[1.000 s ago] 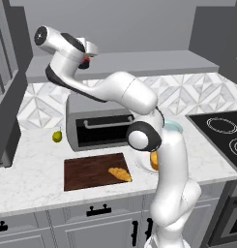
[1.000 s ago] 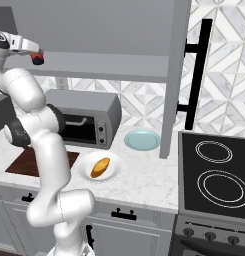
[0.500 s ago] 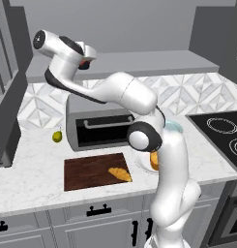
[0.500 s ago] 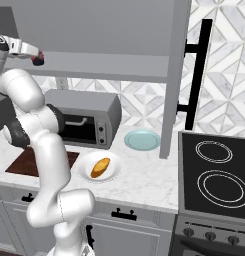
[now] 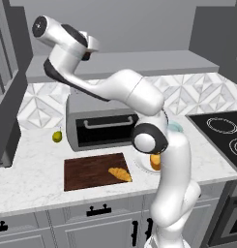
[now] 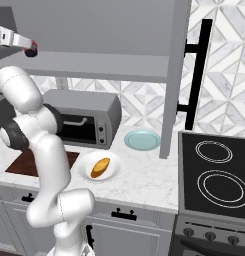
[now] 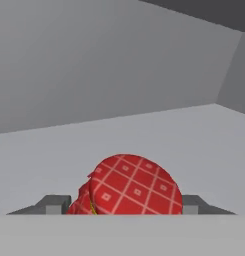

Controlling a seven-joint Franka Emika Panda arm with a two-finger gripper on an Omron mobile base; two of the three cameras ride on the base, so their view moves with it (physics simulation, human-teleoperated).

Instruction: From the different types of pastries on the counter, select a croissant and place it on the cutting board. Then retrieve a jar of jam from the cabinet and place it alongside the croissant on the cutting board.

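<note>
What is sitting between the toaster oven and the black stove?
A light blue plate lies on the counter between the toaster oven and the stove, with a grey cabinet panel standing beside it, in the right base view.

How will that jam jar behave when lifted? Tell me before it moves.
The jar of jam looks round and rigid, so the fingertips flanking it likely touch narrowly; it might twist. Its red checked top looks like cloth, perhaps slippery. Tipped over, it would probably roll along the cabinet ledge.

Croissant (image 5: 120,174) on cutting board (image 5: 86,172), jam jar (image 7: 131,187) in cabinet (image 7: 94,100).
</note>
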